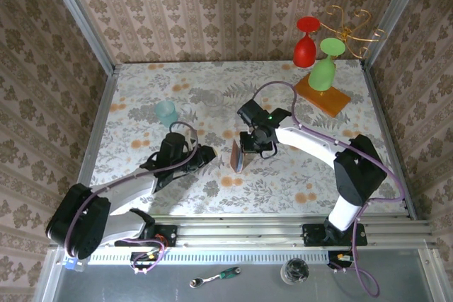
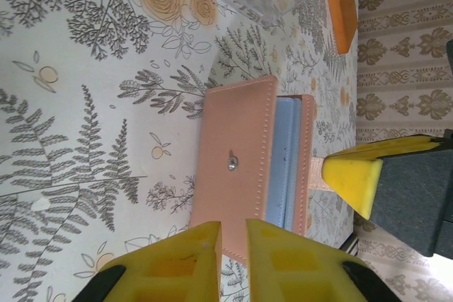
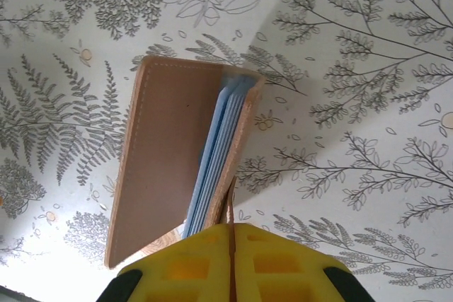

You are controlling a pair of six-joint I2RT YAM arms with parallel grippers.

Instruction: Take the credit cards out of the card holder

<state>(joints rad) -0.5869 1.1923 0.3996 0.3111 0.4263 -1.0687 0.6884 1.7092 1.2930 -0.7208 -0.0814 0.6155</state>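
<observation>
Top external: arms reach inward; right jaws clamp card holder (image 1: 238,155), left jaws ajar.

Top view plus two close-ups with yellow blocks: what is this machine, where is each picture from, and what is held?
Two robot arms are bolted at a table's near edge, each ending in a two-finger gripper. The top view looks down from behind them: left arm on the left, right arm on the right. Each close-up is from a wrist camera; the yellow blocks are that arm's own fingers. The right gripper is shut on a tan flap of the card holder, holding it upright and partly open. The left gripper faces it, fingers close together; whether it touches, I cannot tell. Also there: a cup and a slab with goblets.
</observation>
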